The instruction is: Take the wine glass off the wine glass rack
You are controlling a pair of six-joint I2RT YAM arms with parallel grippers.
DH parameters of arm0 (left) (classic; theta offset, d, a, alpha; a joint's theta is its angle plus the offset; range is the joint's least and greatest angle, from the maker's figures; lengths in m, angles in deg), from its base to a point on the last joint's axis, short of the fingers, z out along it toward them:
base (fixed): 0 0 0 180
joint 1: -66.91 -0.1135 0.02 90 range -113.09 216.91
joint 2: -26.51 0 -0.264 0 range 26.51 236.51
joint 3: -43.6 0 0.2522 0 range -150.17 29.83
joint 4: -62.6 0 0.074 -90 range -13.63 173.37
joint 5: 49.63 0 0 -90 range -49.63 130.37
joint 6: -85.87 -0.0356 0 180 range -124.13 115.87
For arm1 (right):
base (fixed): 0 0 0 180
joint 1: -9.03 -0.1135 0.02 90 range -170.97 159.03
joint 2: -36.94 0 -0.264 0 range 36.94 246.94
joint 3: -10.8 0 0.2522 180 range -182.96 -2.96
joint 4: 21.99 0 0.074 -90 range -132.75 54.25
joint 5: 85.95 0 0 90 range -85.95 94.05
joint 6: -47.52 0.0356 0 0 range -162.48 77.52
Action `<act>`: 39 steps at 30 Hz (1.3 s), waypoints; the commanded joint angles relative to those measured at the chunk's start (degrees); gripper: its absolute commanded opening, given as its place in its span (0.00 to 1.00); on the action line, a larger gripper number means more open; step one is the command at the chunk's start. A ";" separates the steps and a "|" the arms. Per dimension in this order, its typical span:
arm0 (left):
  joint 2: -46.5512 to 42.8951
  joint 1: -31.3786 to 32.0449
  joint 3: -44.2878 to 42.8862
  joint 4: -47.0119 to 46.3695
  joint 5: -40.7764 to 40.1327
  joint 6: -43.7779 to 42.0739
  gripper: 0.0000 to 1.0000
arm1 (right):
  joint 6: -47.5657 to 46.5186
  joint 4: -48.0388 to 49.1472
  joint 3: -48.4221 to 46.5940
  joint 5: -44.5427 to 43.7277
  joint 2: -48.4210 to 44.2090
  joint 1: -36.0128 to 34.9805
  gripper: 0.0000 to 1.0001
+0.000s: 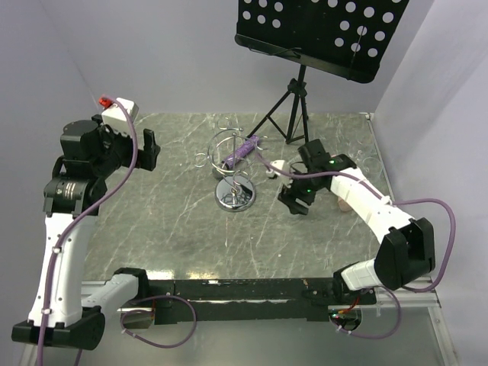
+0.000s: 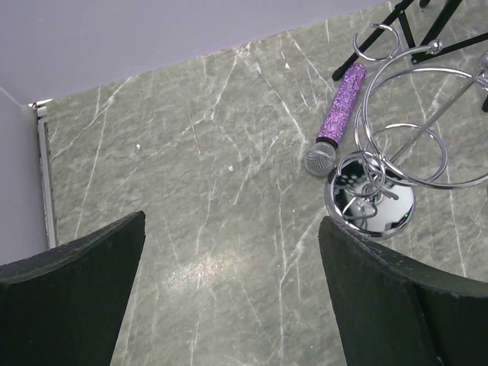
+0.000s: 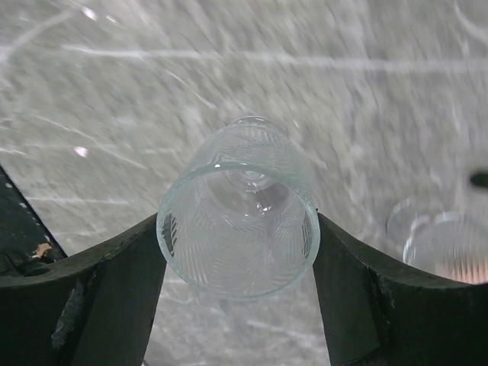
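Right wrist view: we see the wine glass [image 3: 236, 221] between the fingers of the right gripper [image 3: 238, 236], rim toward the lens, both jaws pressed against the bowl. We judge that the bowl is gripped near its widest part because the curved wall gives each finger a seat. A second clear glass [image 3: 441, 252] sits at the frame's right edge, apart from the held one.

Top external view: the right gripper is to the right of the wine glass rack [image 1: 232, 164] and clear of its wire loops, so the glass is off the rack. Whether it rests on the table [image 1: 152, 221] we cannot tell. A purple microphone [image 1: 241, 152] lies just beside the rack's base.

Left wrist view: the left gripper [image 2: 229, 297] hangs with jaws spread and empty, well apart from the rack. We read this as keeping out of the working arm's way.
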 commanded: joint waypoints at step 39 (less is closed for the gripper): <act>3.76 -0.31 -1.65 -6.51 4.79 1.19 1.00 | 10.68 6.54 6.70 -2.71 -4.25 24.76 0.83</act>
